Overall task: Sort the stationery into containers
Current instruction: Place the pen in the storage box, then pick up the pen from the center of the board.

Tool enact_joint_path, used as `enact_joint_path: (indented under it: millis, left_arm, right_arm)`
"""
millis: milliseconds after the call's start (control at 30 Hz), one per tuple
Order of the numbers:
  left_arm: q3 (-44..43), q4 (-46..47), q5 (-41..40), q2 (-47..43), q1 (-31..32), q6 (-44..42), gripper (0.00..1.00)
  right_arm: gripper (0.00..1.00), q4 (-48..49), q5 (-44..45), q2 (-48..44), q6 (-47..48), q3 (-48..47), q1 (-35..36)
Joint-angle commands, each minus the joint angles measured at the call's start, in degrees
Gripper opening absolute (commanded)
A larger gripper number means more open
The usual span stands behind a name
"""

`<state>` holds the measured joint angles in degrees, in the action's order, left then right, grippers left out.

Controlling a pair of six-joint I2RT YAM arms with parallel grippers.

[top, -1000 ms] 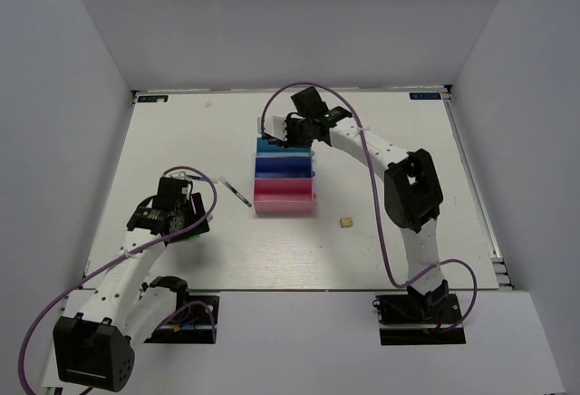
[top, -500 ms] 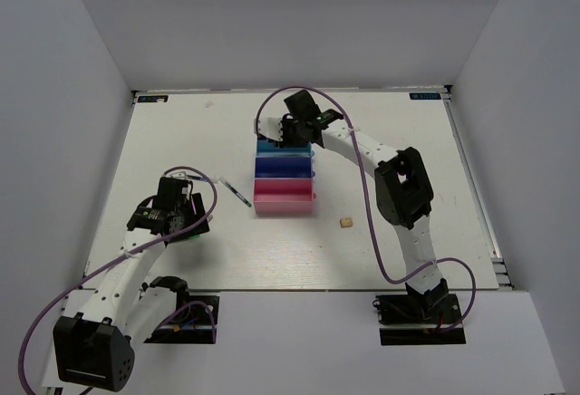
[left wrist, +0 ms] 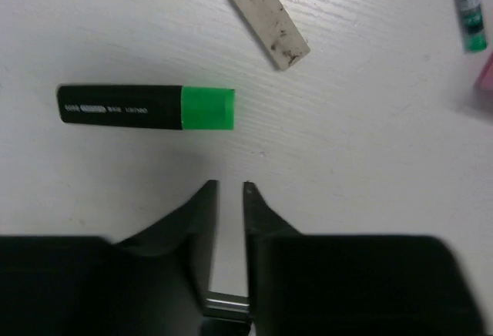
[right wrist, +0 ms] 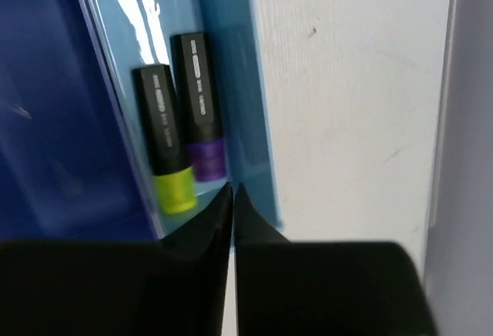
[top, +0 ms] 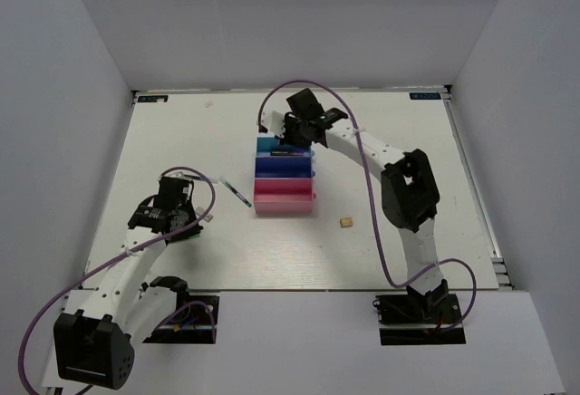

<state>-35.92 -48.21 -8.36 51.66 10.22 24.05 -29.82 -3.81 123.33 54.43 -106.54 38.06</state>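
Observation:
A black marker with a green cap [left wrist: 146, 107] lies on the table just ahead of my left gripper [left wrist: 229, 187] [top: 174, 203], whose jaws stand a narrow gap apart with nothing between them. My right gripper [right wrist: 233, 188] [top: 299, 132] hangs shut and empty over the teal container [right wrist: 231, 58] [top: 268, 145]. In that tray lie a yellow-capped marker [right wrist: 166, 147] and a purple-capped marker [right wrist: 202, 112], side by side. The blue container [top: 283, 167] and pink container [top: 284, 197] adjoin it. A thin pen [top: 237, 192] [left wrist: 467, 5] lies left of the pink tray. The tan cube [top: 345, 223] lies to its right.
A dirty white eraser [left wrist: 269, 18] lies beyond the green-capped marker. White walls enclose the table on three sides. The right arm's purple cable [top: 304, 87] arches above the trays.
The right gripper's jaws have closed from partly open above the teal tray. The left gripper's jaws have narrowed from wide to a slim gap. Both arms stay nearly in place.

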Motion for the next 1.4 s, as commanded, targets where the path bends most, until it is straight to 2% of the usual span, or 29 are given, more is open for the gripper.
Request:
enact_joint_path:
  millis: [0, 33, 67, 100, 167, 200, 233, 267, 300, 333, 433, 667, 967, 1233, 1367]
  left_arm:
    - [0.15, -0.31, 0.01, -1.29, 0.07, 11.30, 0.25]
    - [0.15, -0.57, -1.12, -1.47, 0.15, 13.54, 0.20]
    - [0.24, -2.14, -2.09, -1.65, 0.07, 16.26, 0.16]
    - [-0.02, -3.20, -4.01, -1.82, 0.07, 25.42, 0.23]
    - [0.06, -5.30, -6.56, -1.56, 0.07, 30.59, 0.39]
    - [-0.02, -6.62, -7.63, -1.13, 0.07, 37.23, 0.46]
    - [-0.55, -7.60, -8.24, 0.27, 0.07, 42.69, 0.51]
    - [-0.73, -9.26, -9.38, 0.81, -0.20, 46.75, 0.56]
    - [-0.73, -9.54, -9.92, 1.16, -0.29, 49.05, 0.65]
    - [-0.03, -9.10, -10.36, 2.21, -0.11, 53.25, 0.66]
    - [1.37, -4.97, -11.59, 4.83, -0.37, 63.70, 0.70]
    - [-3.27, -5.85, -13.61, 16.79, -1.60, 74.28, 0.70]
    - [-5.56, -5.50, -13.70, 22.87, -6.70, 74.65, 0.70]
    - [-1.61, -3.39, -11.07, 26.73, -9.16, 75.26, 0.70]
    - [-2.05, -1.99, -9.58, 29.81, -9.43, 75.44, 0.61]
  right_arm:
    - [0.00, 4.59, 1.52, -12.45, -18.68, 2.19, -0.53]
    - [0.00, 5.47, 6.49, -13.98, -21.71, 4.83, -0.62]
    - [0.00, 4.96, 6.89, -15.38, -28.00, 6.07, -0.62]
    - [0.00, 4.25, 6.63, -19.31, -29.89, 7.04, -1.06]
    - [0.44, 1.28, 4.43, -23.37, -35.15, 12.31, -1.15]
    - [0.60, 1.09, 1.73, -24.61, -35.88, 13.98, -2.11]
    - [0.69, 1.43, -2.56, -29.33, -36.32, 20.69, -2.46]
    - [0.76, 1.96, -3.73, -30.94, -37.37, 23.11, -3.16]
    - [0.76, 3.35, -5.05, -32.52, -38.25, 27.31, -3.43]
    - [0.76, 4.76, -5.58, -36.71, -38.78, 31.09, -3.87]
    - [0.76, 6.70, -7.34, -41.13, -39.84, 36.74, -5.28]
    - [0.77, 9.51, -11.12, -50.71, -41.69, 47.55, -8.80]
    - [0.77, 10.57, -15.25, -56.00, -42.13, 52.75, -13.54]
    - [0.78, 10.23, -19.12, -56.79, -43.89, 53.19, -16.88]
    - [0.78, 9.78, -20.80, -58.54, -44.33, 53.54, -19.33]
